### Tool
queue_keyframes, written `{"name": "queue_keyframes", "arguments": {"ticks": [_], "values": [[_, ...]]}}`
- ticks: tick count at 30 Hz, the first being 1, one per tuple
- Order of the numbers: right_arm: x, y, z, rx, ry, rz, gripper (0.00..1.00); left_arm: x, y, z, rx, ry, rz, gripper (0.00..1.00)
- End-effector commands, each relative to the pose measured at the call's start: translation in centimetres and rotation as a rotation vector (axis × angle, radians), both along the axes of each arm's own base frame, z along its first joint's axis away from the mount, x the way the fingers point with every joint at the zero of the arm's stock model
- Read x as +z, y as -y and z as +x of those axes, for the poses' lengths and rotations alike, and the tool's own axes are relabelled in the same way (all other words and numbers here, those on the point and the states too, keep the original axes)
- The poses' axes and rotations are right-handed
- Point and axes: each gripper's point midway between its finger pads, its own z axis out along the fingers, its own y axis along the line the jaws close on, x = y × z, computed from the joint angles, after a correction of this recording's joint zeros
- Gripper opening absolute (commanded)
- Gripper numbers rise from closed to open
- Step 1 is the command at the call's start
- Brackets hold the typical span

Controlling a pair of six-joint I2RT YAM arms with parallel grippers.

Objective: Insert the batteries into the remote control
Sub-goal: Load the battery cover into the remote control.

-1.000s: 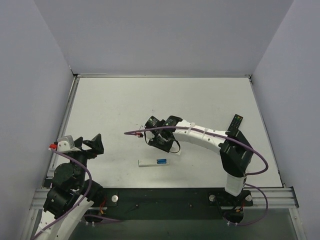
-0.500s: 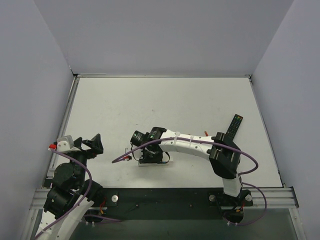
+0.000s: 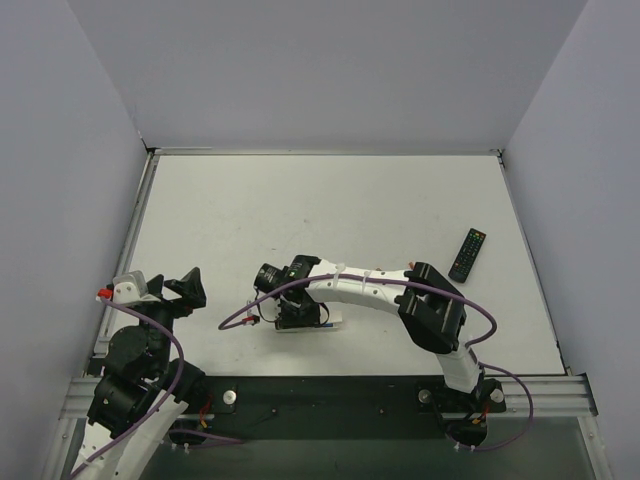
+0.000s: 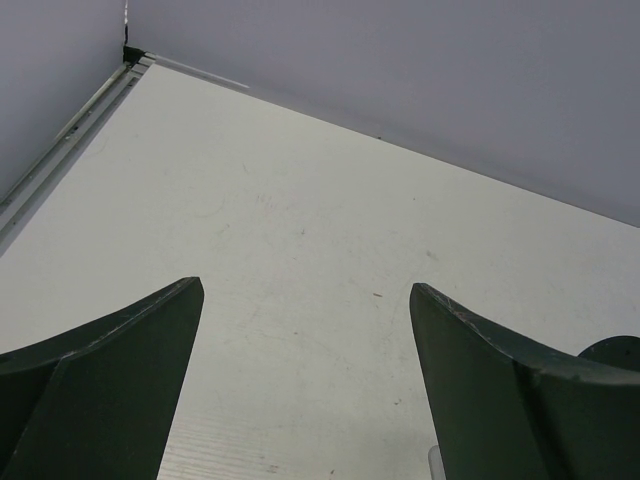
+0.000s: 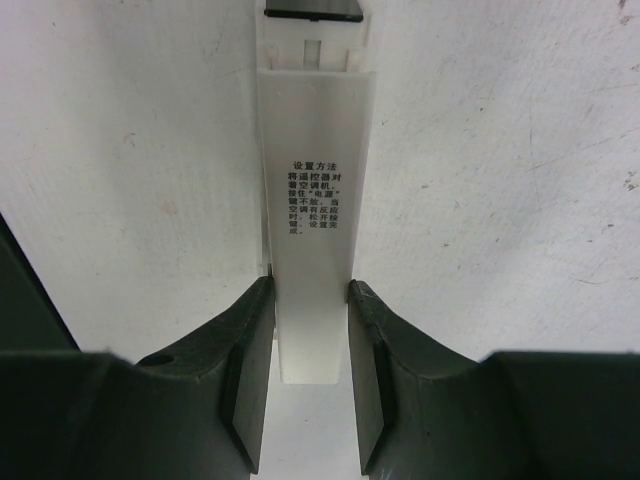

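The white remote control (image 5: pixel 312 200) lies flat on the table, with a dark patch (image 5: pixel 312 10) at its far end. My right gripper (image 5: pixel 310 290) is shut on its white battery cover, held over the remote, with a finger (image 5: pixel 245 370) pressed to each long side. In the top view the right gripper (image 3: pixel 300 316) covers most of the remote, and only a white end (image 3: pixel 334 322) and a bit of blue battery show. The blue batteries are partly hidden. My left gripper (image 4: pixel 305 290) is open and empty, and sits at the near left (image 3: pixel 190 288) above bare table.
A black remote with coloured buttons (image 3: pixel 467 254) lies at the right of the table. The right arm's purple cable (image 3: pixel 235 315) loops left of the gripper. Grey walls enclose the table (image 3: pixel 300 200) on three sides.
My right arm has swung down and toward the near edge over the white remote and still grips its battery cover. The blue batteries are now partly covered. The left arm has not moved.
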Motion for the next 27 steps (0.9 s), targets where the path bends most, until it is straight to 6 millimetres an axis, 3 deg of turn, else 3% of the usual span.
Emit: {"name": "queue_keyframes", "arguments": {"ticks": [1, 27], "values": [[0.4, 0.0, -0.3, 0.022, -0.021, -0.019, 0.08, 1.4, -0.9, -1.0, 0.021, 0.071, -0.043, 0.95], [-0.5, 0.1, -0.8, -0.005, -0.047, -0.039, 0.12, 1.3, -0.8, -0.8, 0.019, 0.068, -0.037, 0.95]]}}
